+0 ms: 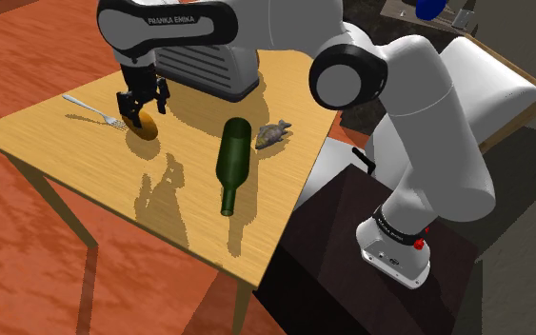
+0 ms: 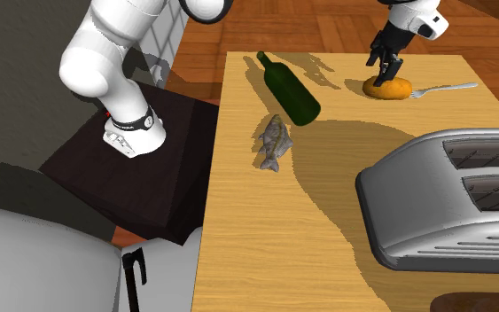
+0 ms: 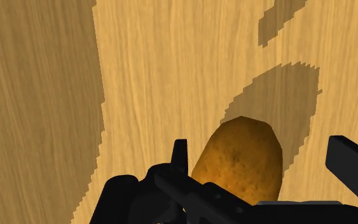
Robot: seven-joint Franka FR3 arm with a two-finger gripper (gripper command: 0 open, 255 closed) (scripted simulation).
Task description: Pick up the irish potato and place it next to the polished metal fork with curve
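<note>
A brown-orange potato (image 1: 147, 122) (image 2: 387, 88) lies on the wooden table (image 1: 85, 162), right beside the tines of a metal fork (image 1: 89, 108) (image 2: 447, 89). My black gripper (image 1: 142, 101) (image 2: 386, 67) hangs just above the potato, pointing down at it. In the wrist view the potato (image 3: 241, 162) sits between the two fingers of the gripper (image 3: 263, 159). One finger is close to its side, while a gap of bare table separates the other finger (image 3: 352, 168) from it. The gripper is open and holds nothing.
A dark green bottle (image 1: 234, 157) (image 2: 290, 89) lies on its side mid-table, with a grey fish (image 1: 272, 133) (image 2: 272, 142) beside it. A silver toaster (image 1: 208, 67) (image 2: 451, 195) stands at the far edge behind the arm. The stand (image 1: 351, 238) adjoins the table.
</note>
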